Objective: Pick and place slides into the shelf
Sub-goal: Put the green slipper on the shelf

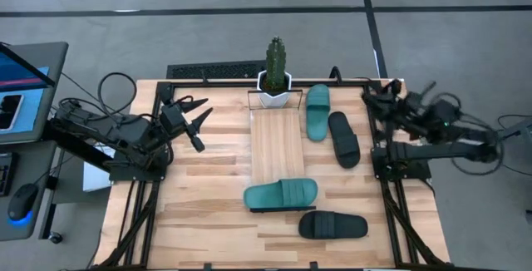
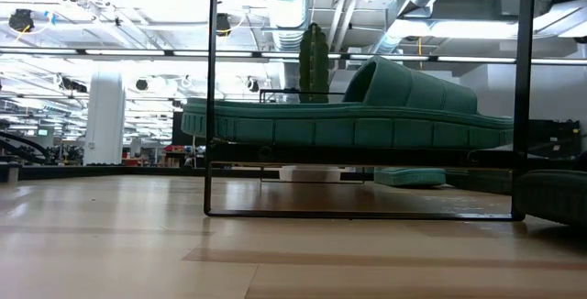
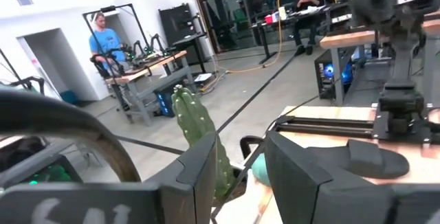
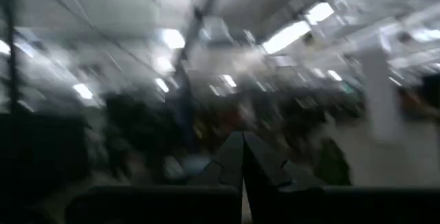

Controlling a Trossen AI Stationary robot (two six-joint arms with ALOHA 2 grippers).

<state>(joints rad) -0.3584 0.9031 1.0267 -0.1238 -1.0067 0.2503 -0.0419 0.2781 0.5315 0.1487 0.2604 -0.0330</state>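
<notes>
The shelf is a light-wood plank running from the cactus pot toward the near edge. Its black wire frame shows in the low view. One teal slide lies sole down across the shelf's near end and also shows as the teal slide in the low view. A black slide lies on the table just nearer. Another teal slide and another black slide lie on the table right of the shelf. My left gripper hovers open and empty at the table's left. My right gripper is raised at the far right, shut on nothing.
A cactus in a white pot stands at the shelf's far end and shows as the cactus in the left wrist view. A laptop and a mouse sit left of the table. One person sits and another stands at benches in the room beyond.
</notes>
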